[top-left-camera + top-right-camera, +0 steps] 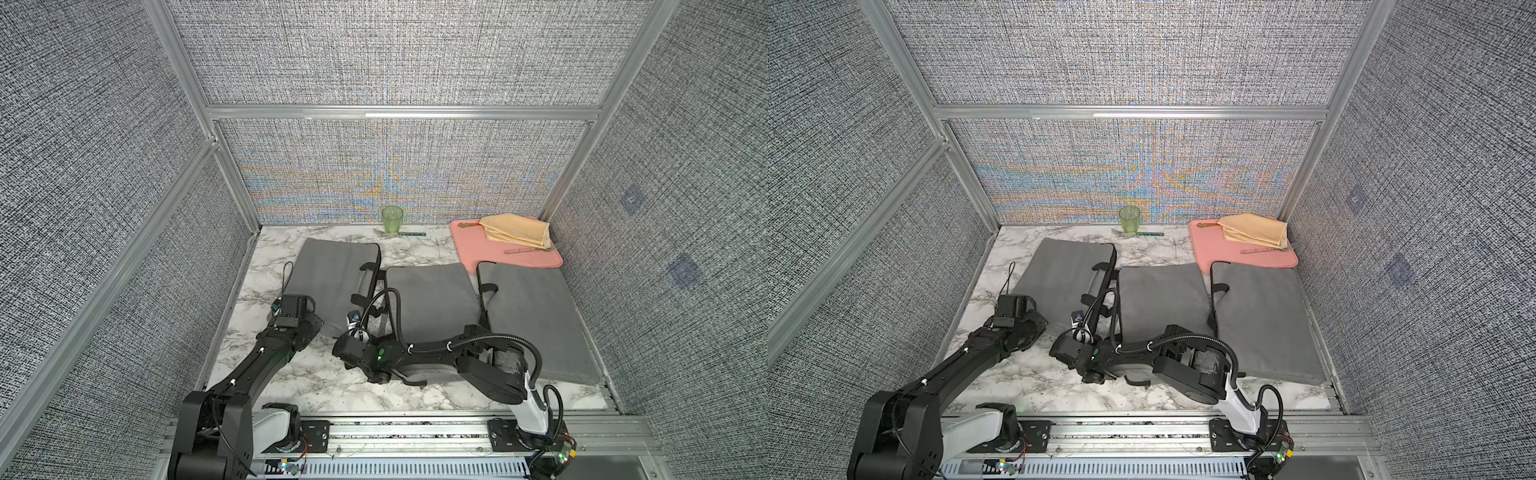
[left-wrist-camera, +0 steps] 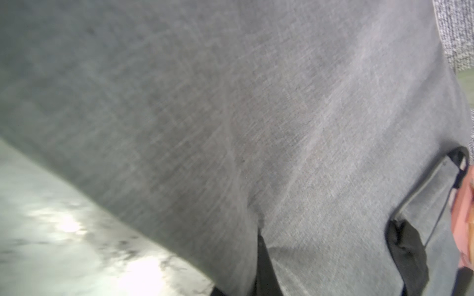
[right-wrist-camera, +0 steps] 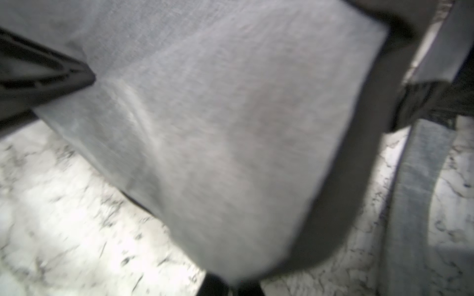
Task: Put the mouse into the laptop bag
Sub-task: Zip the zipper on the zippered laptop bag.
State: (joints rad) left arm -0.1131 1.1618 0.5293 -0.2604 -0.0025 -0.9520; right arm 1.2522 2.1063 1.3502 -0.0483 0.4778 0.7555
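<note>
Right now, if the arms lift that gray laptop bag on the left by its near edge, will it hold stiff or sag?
The left laptop bag probably sags: its woven cover puckers into a crease in the left wrist view. It lies flat, so likely light. Cloth on the marble table should drag, not slide.

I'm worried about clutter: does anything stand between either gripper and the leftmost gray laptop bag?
Nothing visible does. The left gripper and right gripper are both at the near edge of the leftmost laptop bag; the green cup sits behind it, and the pink mat behind the rightmost bag.
</note>
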